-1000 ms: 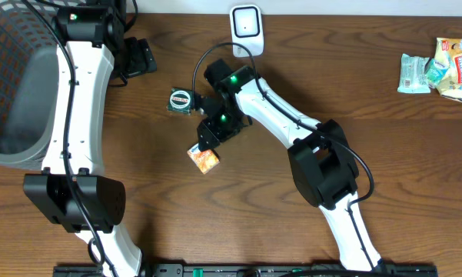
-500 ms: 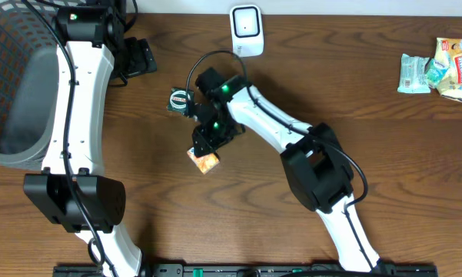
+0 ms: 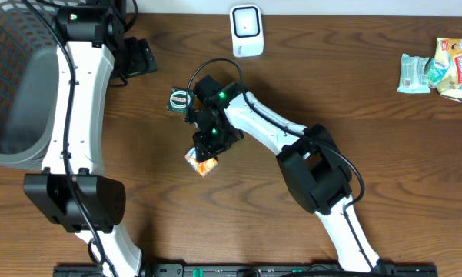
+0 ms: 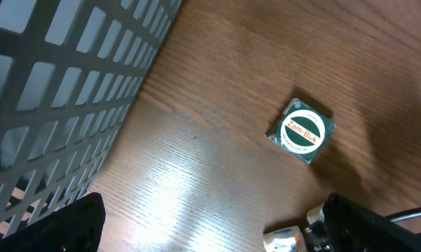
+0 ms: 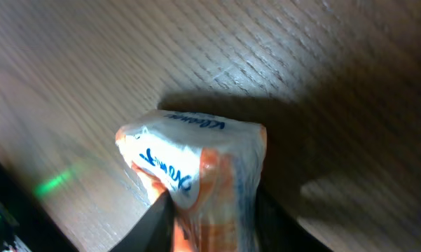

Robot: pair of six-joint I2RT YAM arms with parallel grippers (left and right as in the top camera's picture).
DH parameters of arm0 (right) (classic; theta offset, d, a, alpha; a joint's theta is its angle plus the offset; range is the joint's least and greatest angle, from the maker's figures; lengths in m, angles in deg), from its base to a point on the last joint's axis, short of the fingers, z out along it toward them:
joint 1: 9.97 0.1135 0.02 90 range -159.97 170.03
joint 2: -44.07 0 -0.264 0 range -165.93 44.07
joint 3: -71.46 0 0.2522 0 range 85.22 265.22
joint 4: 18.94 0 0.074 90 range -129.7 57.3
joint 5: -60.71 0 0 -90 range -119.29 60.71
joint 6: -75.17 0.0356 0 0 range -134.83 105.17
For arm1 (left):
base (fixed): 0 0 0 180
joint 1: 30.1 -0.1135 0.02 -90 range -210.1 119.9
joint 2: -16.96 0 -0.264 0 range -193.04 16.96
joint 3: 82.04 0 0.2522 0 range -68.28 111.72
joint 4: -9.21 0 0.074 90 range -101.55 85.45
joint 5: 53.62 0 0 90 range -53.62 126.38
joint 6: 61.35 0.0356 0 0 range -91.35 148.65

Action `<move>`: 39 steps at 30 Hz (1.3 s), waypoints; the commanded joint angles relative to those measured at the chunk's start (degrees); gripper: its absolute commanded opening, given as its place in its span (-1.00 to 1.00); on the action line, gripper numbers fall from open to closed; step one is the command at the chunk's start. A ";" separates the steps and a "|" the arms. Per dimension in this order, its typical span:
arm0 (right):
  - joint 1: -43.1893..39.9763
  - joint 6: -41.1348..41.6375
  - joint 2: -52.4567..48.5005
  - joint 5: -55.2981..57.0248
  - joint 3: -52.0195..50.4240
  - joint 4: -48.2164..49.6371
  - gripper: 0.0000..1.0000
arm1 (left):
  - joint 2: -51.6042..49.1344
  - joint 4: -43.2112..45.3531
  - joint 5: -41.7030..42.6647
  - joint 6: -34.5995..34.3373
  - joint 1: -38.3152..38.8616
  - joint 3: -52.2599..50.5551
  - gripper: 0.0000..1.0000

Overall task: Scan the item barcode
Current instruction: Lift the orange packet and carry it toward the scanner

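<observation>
While the right gripper [image 5: 214,222] pinches the Kleenex packet [image 5: 189,161], lift it level toward the twelve-o'clock scanner [image 3: 246,31]; the left gripper [image 4: 217,227] gapes open.

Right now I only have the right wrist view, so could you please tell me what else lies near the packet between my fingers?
Observer: A green Zam-Buk tin lies just beyond the packet, apart from it.
Operator: Is a scanner in sight?
Observer: A white device, likely the scanner, stands at the far edge of the table.
Operator: And the left gripper?
Observer: It is open, holding nothing, beside the mesh basket.
</observation>
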 commanded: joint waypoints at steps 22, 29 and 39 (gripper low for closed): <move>-24.30 -14.05 11.23 -34.88 -0.17 -5.07 -0.98 | -0.59 -0.15 -0.68 0.48 -0.09 -0.33 0.95; -33.24 -20.24 15.10 -49.79 -0.17 -5.11 -0.98 | -0.59 -0.15 -0.68 0.48 -0.09 -0.33 0.96; -39.87 -20.09 15.28 -60.65 -0.20 -5.09 -0.98 | -0.59 -0.15 -0.68 0.48 -0.09 -0.33 0.95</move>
